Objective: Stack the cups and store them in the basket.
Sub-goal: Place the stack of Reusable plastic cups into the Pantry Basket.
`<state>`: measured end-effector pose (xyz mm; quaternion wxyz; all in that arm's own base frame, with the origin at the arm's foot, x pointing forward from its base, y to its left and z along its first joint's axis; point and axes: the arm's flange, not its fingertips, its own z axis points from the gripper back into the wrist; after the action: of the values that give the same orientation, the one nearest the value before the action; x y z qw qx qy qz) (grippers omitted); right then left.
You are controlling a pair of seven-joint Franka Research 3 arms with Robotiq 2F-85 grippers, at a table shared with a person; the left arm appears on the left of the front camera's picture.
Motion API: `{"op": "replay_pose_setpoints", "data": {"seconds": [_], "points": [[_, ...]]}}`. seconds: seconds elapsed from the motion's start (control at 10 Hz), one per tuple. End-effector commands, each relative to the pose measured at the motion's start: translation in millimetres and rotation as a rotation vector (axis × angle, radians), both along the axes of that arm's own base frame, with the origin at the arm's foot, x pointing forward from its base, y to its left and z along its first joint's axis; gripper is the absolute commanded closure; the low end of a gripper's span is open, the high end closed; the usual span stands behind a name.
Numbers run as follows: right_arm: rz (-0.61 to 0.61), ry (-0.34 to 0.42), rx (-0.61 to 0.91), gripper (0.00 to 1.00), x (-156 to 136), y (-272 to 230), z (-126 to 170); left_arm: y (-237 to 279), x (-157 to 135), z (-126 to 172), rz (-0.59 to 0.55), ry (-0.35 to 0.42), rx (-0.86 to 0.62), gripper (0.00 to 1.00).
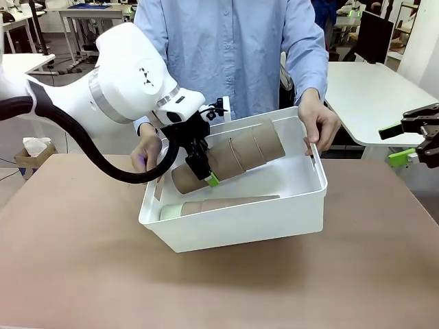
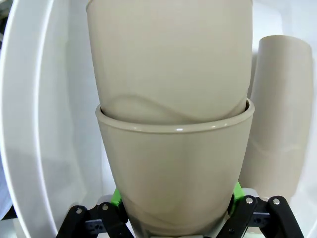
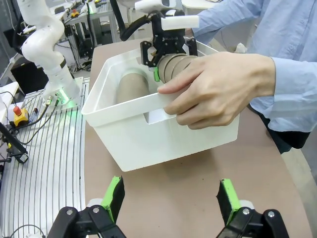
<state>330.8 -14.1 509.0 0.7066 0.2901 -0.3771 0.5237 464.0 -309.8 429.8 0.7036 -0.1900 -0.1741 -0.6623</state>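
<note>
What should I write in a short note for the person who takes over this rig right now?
Left gripper: shut on the brown cup stack, held tilted over the basket.
Right gripper: open, empty, off to the side.
Person's hands hold the basket at both ends.
Done: a second stack, mint cup at its end, lies in the basket.
Left: set the held stack down and release it.

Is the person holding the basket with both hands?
Yes, one hand grips the basket at its left end, the other hand at its right.
</note>
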Motion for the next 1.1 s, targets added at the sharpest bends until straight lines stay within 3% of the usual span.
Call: {"op": "replay_pose_setpoints", "data": {"seconds": [0.0, 0.8, 0.9, 1.0], "points": [[0.002, 0.001, 0.014, 0.00, 1.0, 0.4, 1.8, -13.1, 12.2, 3.4, 0.040, -0.018, 0.033, 0.15], [0.002, 0.001, 0.014, 0.00, 1.0, 0.4, 1.8, -31.9, 33.5, -24.6, 0.021, -0.052, 0.060, 0.15], [0.002, 0.001, 0.014, 0.00, 1.0, 0.4, 1.8, -33.1, 34.7, -25.2, 0.000, -0.072, 0.059, 0.00], [0.002, 0.001, 0.014, 0.00, 1.0, 0.4, 1.8, -33.1, 35.5, -24.7, 0.002, -0.066, 0.045, 0.00]]}}
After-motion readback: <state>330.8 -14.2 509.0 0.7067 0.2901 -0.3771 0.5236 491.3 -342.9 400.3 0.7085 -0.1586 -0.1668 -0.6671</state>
